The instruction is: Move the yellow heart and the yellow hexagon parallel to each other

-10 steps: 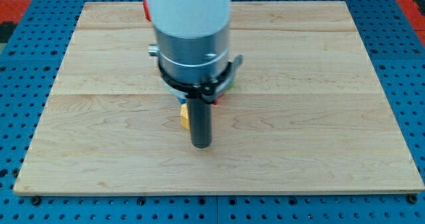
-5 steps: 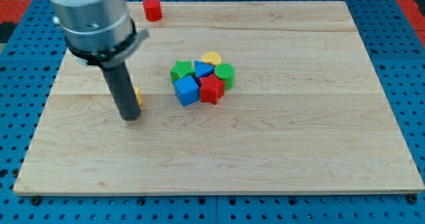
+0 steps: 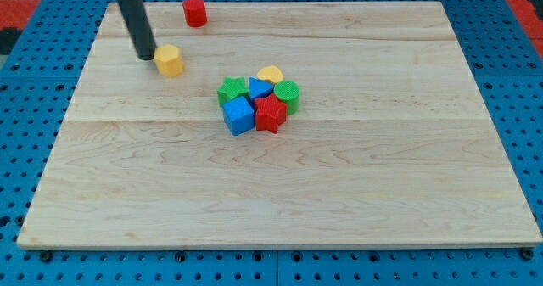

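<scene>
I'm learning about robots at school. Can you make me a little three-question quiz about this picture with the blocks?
1. True or false: my tip is right beside the yellow hexagon, on its left in the view.
2. Which block sits alone near the board's top edge? A) red cylinder B) a green block C) the blue cube
3. Fill in: the yellow heart is at the ___ of the cluster.

Key: 1 true; 2 A; 3 top
</scene>
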Robot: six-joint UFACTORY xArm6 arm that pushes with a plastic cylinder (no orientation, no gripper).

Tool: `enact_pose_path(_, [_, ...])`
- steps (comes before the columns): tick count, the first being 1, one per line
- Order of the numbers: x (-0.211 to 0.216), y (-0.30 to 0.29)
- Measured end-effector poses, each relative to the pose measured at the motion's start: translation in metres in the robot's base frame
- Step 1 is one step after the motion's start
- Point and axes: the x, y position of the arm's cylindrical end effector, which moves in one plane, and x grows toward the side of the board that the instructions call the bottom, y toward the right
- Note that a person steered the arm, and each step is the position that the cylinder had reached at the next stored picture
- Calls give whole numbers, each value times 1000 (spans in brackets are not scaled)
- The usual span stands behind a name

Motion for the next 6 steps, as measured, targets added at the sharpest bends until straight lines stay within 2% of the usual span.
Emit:
enact_pose_path(3, [14,120])
enact_pose_path(4, [-7,117])
enact_pose_path(5, [-70,140])
enact_pose_path(6, [-123,115])
